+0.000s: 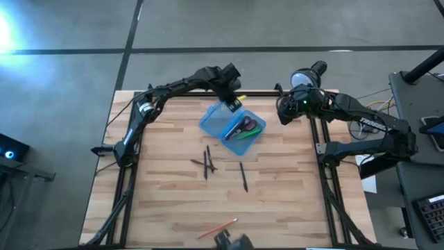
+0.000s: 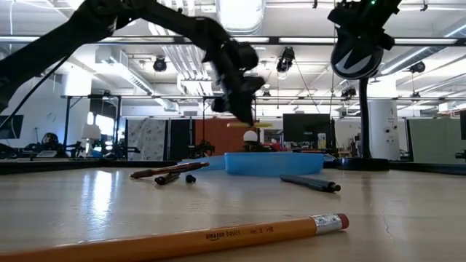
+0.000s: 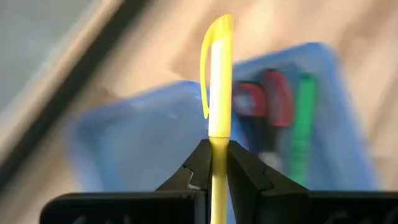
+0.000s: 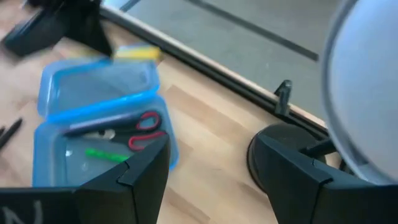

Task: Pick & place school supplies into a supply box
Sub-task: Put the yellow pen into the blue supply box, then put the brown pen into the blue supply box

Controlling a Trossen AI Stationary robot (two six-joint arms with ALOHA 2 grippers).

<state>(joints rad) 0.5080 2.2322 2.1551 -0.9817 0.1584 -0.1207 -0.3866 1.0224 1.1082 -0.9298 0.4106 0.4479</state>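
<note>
My left gripper (image 1: 231, 99) is shut on a yellow pen (image 3: 217, 68) and hangs over the far half of the translucent blue supply box (image 1: 232, 126). The box lies open on the table. Its near half holds red-handled scissors (image 4: 144, 127) and a green pen (image 4: 104, 154). Dark pens (image 1: 207, 163) and another (image 1: 243, 176) lie on the wood nearer the front, and an orange pencil (image 2: 182, 236) lies at the near edge. My right gripper (image 4: 211, 177) is open and empty at the table's far right, beside the box. My left gripper pinches the yellow pen's barrel (image 3: 219, 149) between its two fingertips, below the clip. The fingers come from above, pointing down, and lie across the pen. The pen (image 2: 251, 125) hangs about level, lifted clear above the box.
A black desk lamp stands at the far right corner, its base (image 4: 273, 155) and head (image 1: 305, 76) close to my right gripper. The table's dark frame rail (image 1: 277, 92) runs along the far edge. Bare wood (image 1: 166, 208) lies at the near left.
</note>
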